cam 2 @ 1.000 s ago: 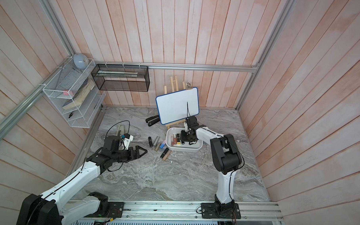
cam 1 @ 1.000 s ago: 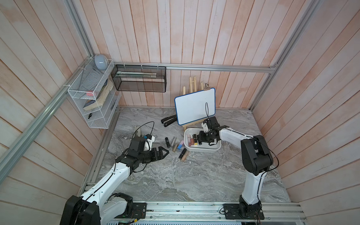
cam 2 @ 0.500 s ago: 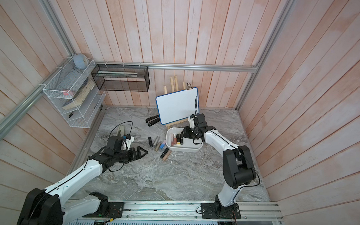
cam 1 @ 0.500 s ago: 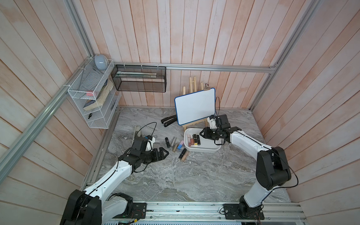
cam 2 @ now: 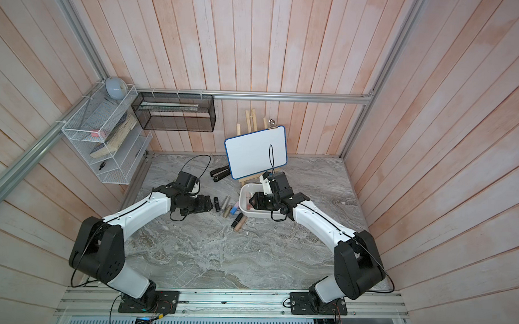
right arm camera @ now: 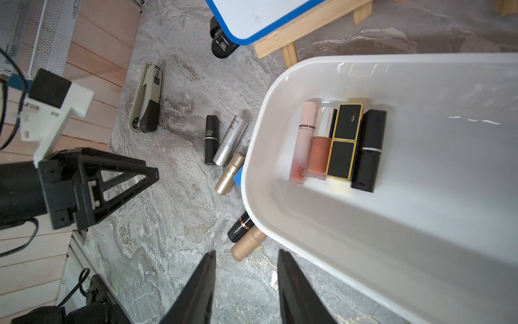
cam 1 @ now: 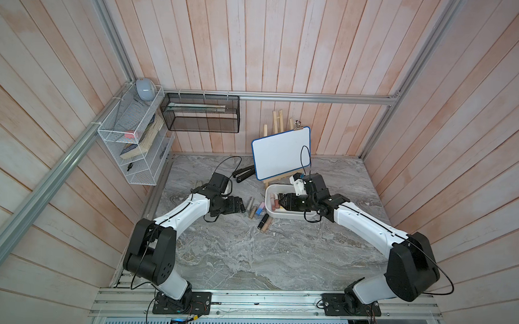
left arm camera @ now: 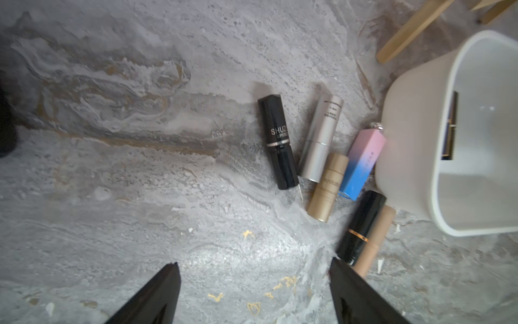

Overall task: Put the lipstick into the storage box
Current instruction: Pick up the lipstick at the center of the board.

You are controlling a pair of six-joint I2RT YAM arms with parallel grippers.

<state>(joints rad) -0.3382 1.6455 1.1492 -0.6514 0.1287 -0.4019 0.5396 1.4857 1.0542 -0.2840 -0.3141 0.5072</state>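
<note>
Scene: Two white-and-black arms reach in over a grey marble table (cam 1: 249,257). A small whiteboard (cam 1: 281,153) stands on its easel behind them.
Storage box: The white storage box (right arm camera: 420,182) sits on the marble just in front of the easel, between the two arms.
In the box: Four lipsticks lie side by side at one end. They are a pale pink gloss tube (right arm camera: 304,140), a peach gloss (right arm camera: 321,148), a black-and-gold case (right arm camera: 344,140) and a black tube (right arm camera: 368,150).
On the table: Six more lie loose beside the box. A black lipstick (left arm camera: 277,143), a silver lipstick (left arm camera: 321,140) and a gold lipstick (left arm camera: 326,188) lie close together. A pink-and-blue lipstick (left arm camera: 361,162) lies close against the box's outer wall. A gold-banded black lipstick (left arm camera: 358,227) and a beige lipstick (left arm camera: 374,238) lie together at the box's corner.
Left gripper: The left gripper (left arm camera: 253,262) is spread wide and holds nothing. It is poised over bare marble, near the black lipstick.
Right gripper: The right gripper (right arm camera: 246,250) is parted a little and empty. In both top views it sits above the end of the box nearest the loose lipsticks.
Also on the table: A grey stapler (right arm camera: 144,112) lies near the wooden wall.
</note>
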